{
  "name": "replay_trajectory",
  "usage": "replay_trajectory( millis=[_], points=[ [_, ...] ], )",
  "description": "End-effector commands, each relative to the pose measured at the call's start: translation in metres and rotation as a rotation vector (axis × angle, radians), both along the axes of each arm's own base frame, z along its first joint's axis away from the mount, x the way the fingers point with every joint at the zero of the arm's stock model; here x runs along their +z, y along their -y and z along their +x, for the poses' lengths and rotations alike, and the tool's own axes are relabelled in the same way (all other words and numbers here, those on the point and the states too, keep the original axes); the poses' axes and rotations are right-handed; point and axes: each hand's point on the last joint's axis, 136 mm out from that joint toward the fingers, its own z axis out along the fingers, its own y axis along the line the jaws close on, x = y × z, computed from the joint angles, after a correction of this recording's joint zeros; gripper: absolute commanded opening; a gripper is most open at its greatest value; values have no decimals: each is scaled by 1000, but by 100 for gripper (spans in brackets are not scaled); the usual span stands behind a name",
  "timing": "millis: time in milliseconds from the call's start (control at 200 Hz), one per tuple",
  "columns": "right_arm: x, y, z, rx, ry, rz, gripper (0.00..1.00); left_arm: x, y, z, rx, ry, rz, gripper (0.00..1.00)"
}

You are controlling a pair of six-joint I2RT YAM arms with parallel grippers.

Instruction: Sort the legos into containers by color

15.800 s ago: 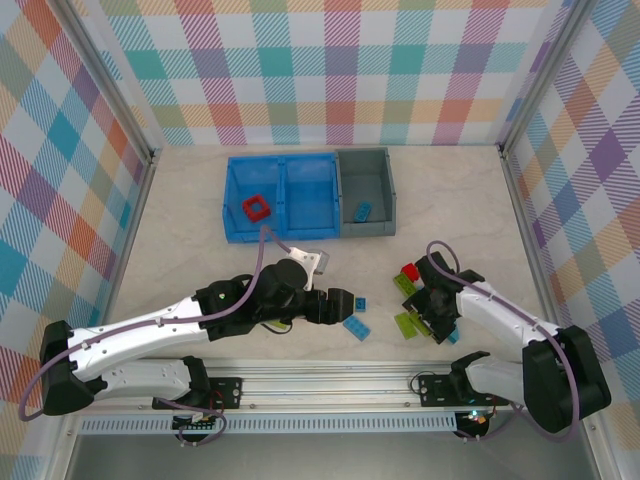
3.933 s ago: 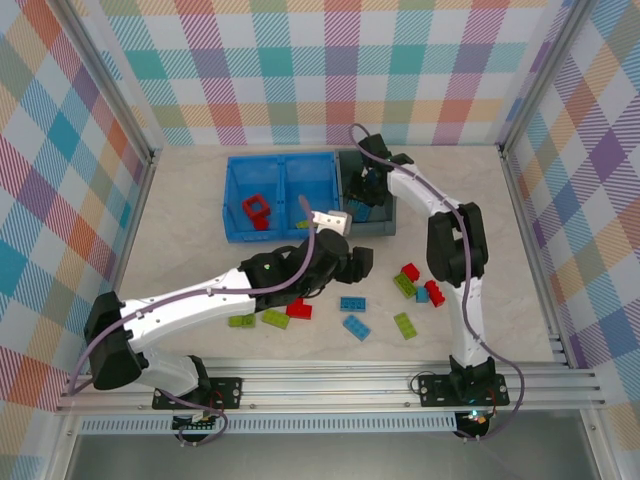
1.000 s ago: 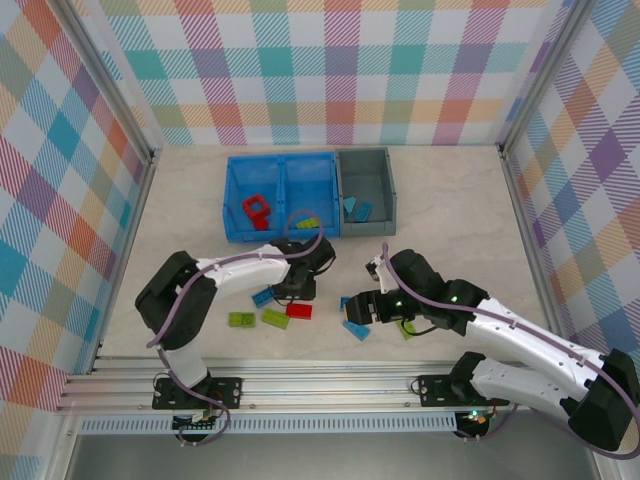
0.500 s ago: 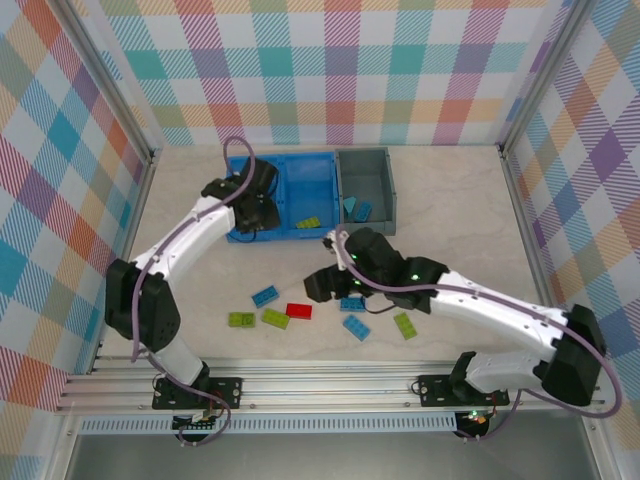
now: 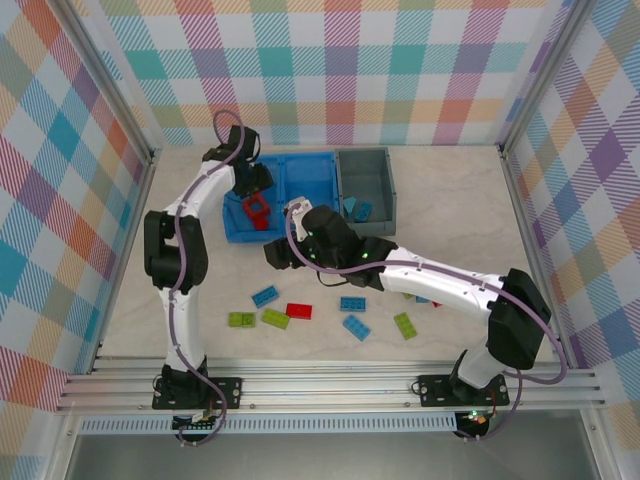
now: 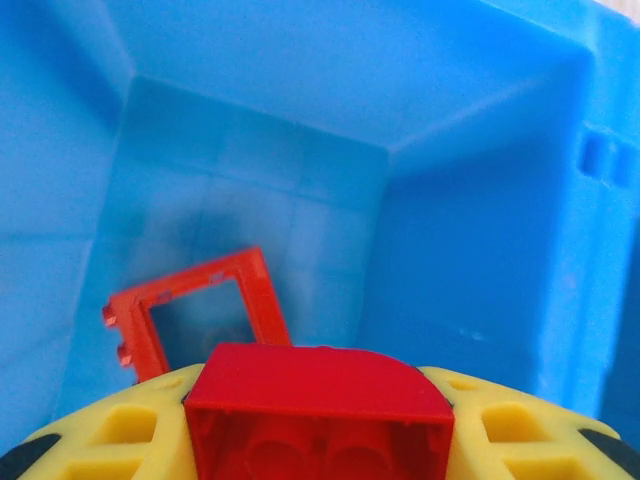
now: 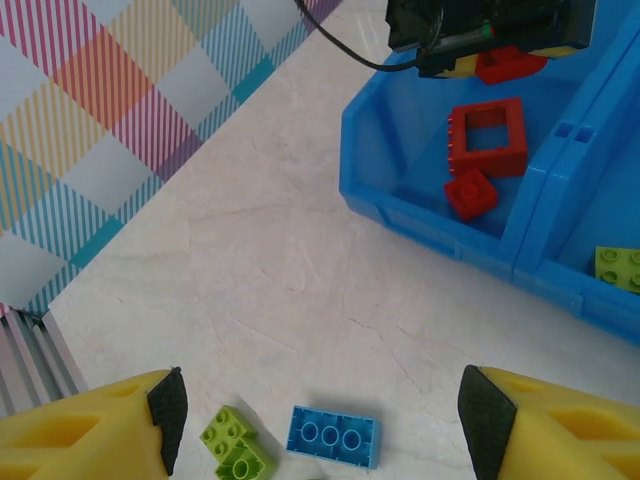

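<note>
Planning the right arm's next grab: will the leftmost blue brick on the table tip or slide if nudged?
The blue brick lies flat, studs down, so tipping or rolling seems unlikely. On the smooth table it may skid. It looks small and rigid, probably light.

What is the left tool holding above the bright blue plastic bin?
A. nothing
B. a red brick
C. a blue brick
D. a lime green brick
B: the left tool is shut on a red studded plastic brick over the bright blue plastic bin, above the red hollow square frame.
</note>
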Motion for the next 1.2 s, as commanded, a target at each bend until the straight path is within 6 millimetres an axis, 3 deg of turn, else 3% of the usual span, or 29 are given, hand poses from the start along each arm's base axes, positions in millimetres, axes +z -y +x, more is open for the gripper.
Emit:
replay_trajectory(
  millis=[0, 95, 260, 415, 540, 785, 965, 1065, 1195],
  points=[
    [17, -4, 2, -4, 36, 36, 74, -5, 2, 17, -10, 16, -51, 35],
    [15, -3, 1, -5, 28, 36, 74, -17, 4, 25, -17, 13, -82, 37],
    [10, -3, 0, -4, 14, 30, 74, -19, 7, 29, -16, 18, -108, 43],
    [1, -4, -2, -3, -13, 22, 74, -17, 7, 27, -16, 18, -113, 59],
    [1, -1, -5, 0, -25, 28, 74, -3, 8, 23, -21, 45, -122, 64],
    [2, 6, -11, -2, -40, 30, 74, 43, 3, 10, -17, 120, -121, 59],
    [-4, 27, -14, -43, -28, -11, 74, 98, -1, -31, 1, 211, -164, 59],
    [-6, 44, -18, -66, -19, -36, 74, 124, 3, -75, -19, 235, -170, 65],
    [-14, 66, -26, -82, -22, -90, 74, 139, 14, -144, -69, 235, -197, 70]
  ],
)
